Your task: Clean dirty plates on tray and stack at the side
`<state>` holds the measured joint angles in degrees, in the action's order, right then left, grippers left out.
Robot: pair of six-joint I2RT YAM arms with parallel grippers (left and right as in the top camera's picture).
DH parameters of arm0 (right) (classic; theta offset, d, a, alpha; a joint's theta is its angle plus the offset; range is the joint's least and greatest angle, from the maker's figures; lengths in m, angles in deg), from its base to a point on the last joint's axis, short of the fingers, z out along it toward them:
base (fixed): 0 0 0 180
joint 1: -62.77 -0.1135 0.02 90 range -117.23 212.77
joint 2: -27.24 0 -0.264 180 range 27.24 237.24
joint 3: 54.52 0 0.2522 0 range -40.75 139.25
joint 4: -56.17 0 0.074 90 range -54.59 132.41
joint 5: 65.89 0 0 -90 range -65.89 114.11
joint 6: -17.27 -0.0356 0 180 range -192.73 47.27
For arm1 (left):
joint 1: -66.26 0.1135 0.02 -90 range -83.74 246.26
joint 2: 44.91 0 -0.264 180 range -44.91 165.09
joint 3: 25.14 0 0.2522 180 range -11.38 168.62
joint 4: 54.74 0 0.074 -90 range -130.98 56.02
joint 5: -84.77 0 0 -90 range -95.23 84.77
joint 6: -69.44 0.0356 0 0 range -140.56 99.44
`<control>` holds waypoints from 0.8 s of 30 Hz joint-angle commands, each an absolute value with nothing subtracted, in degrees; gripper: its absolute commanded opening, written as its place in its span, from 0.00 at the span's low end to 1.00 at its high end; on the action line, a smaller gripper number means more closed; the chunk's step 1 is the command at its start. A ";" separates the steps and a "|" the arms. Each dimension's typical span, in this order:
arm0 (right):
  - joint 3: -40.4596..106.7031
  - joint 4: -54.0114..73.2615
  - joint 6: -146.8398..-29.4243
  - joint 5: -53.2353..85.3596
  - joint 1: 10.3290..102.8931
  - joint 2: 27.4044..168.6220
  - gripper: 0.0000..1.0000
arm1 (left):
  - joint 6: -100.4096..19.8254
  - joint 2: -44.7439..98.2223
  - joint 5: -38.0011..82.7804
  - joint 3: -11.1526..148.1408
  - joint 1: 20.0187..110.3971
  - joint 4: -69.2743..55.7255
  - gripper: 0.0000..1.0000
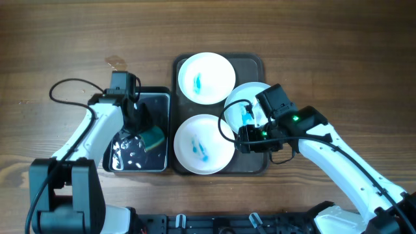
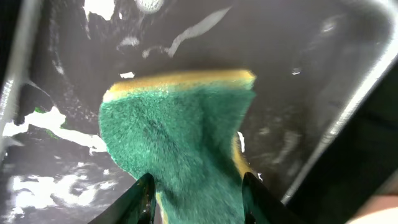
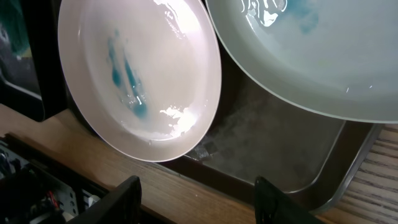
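Three dirty plates lie on the dark tray [image 1: 257, 159], each with a blue smear: one at the back [image 1: 207, 78], one at the front left [image 1: 203, 144], and one at the right [image 1: 247, 97] partly under my right arm. In the right wrist view I see the front plate [image 3: 140, 74], the right plate [image 3: 298, 50] overlapping its rim, and the tray floor [image 3: 280, 149]. My right gripper [image 1: 250, 140] [image 3: 202, 202] is open and empty over the tray's front edge. My left gripper [image 1: 140, 127] [image 2: 199, 202] is shut on a green and yellow sponge [image 2: 180, 137] in the black tray.
The smaller black tray [image 1: 123, 159] [image 2: 74, 74] holds water and foam, left of the big tray. Wooden tabletop [image 1: 325, 45] surrounds both trays. A small stain [image 1: 116, 63] marks the wood behind the black tray. A dark rail [image 1: 214, 224] runs along the front.
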<state>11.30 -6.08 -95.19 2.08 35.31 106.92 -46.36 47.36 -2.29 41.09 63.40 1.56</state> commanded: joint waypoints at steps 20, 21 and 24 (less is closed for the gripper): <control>11.23 5.11 -97.73 9.49 31.07 125.43 0.40 | -40.24 34.16 3.33 53.50 63.40 18.72 0.04; 11.23 6.99 -98.38 10.43 30.85 127.20 0.33 | -40.24 32.50 3.92 53.50 63.40 18.90 0.04; 11.23 11.67 -100.98 13.17 31.05 129.04 0.08 | -40.19 31.49 7.00 53.50 62.66 18.61 0.04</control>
<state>11.34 9.42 -97.27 7.75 30.98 126.35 -41.35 32.98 2.67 52.49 63.40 18.94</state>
